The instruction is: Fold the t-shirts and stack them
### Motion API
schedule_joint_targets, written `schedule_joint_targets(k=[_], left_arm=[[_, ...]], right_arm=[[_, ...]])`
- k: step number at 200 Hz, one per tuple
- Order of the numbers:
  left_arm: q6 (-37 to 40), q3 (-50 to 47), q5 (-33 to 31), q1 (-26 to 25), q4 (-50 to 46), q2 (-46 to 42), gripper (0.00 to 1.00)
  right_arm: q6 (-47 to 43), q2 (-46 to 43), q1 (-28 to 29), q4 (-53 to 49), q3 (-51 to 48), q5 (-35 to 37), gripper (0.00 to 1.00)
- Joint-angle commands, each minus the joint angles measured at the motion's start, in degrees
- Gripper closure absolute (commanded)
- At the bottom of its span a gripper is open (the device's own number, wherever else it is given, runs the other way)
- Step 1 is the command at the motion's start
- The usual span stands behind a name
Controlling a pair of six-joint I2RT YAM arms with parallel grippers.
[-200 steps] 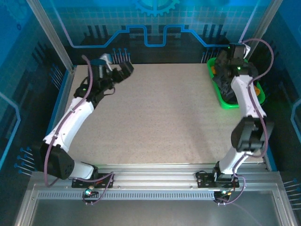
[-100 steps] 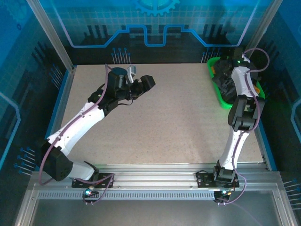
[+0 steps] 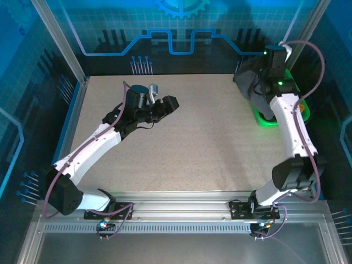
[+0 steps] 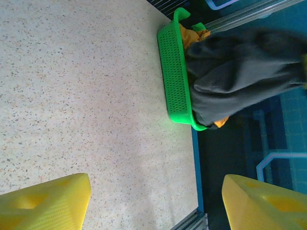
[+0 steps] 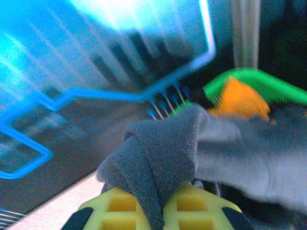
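The dark charcoal-grey t-shirt [image 5: 163, 153] is pinched in a bunched fold between the yellow fingers [image 5: 201, 203] of my right gripper [image 5: 156, 208], which is shut on it. From above, that t-shirt [image 3: 248, 87] hangs below the right gripper [image 3: 254, 74], raised over the table's back right corner and trailing into the green basket [image 3: 268, 121]. The orange-yellow t-shirt [image 5: 239, 98] lies in the basket under the grey one. My left gripper [image 3: 168, 103] hovers open and empty over the table's middle left. In its wrist view the left gripper [image 4: 156, 206] faces the basket [image 4: 173, 72] and the grey t-shirt [image 4: 240, 72].
The green basket sits at the table's right back edge, next to the blue-lit enclosure wall [image 3: 176, 38]. The speckled tabletop [image 3: 192, 143] spreads between the two arms. Aluminium frame posts [image 3: 58, 38] stand at the back corners.
My right gripper has shut on the grey t-shirt in the basket and lifted it up and to the left. The left arm swung from the back left toward the middle, its jaws narrowing slightly.
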Motion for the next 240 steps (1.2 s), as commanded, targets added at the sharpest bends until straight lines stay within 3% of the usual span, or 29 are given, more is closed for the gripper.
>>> schedule_joint_targets(k=[1,47,102,124,142,169,195,220,240], left_arm=[[1.6,1.1,-2.7,-0.1,-4.3,-0.8,0.26],[1.7,3.3,-9.3,4.1,-14.0,-2.6,0.25],[5.1,6.0,-16.3,8.0,-22.6,-8.0,0.23],[4.9,4.8,-16.2,9.0,-24.3,-9.6,0.22],[4.7,3.4,-15.6,9.2,-25.8,-10.5,0.22],[4.8,-0.2,-12.5,9.2,-27.0,-11.0,0.22],[4.3,-5.4,-8.8,9.2,-27.4,-9.7,0.24],[3.3,-10.2,-7.5,9.4,-27.0,-7.3,0.26],[2.1,-12.2,-7.3,12.4,-28.5,-5.0,0.31]], right_arm=[[-4.2,-2.6,1.6,4.5,9.0,-0.3,1.0],[-8.1,-0.6,10.5,1.2,24.1,-0.9,1.0],[-2.8,2.5,29.1,-1.0,15.6,1.9,1.0],[2.0,9.0,30.3,-10.1,17.9,-6.4,0.59],[1.7,11.7,30.4,-16.1,18.7,-8.9,0.47],[0.6,5.1,29.3,-13.2,6.2,-9.0,0.37],[1.1,-3.2,28.4,-12.6,-10.3,-10.0,0.41],[3.8,-11.0,31.0,-11.1,-29.4,-11.3,0.45],[7.9,-15.7,33.0,-10.5,-41.7,-12.7,0.45]])
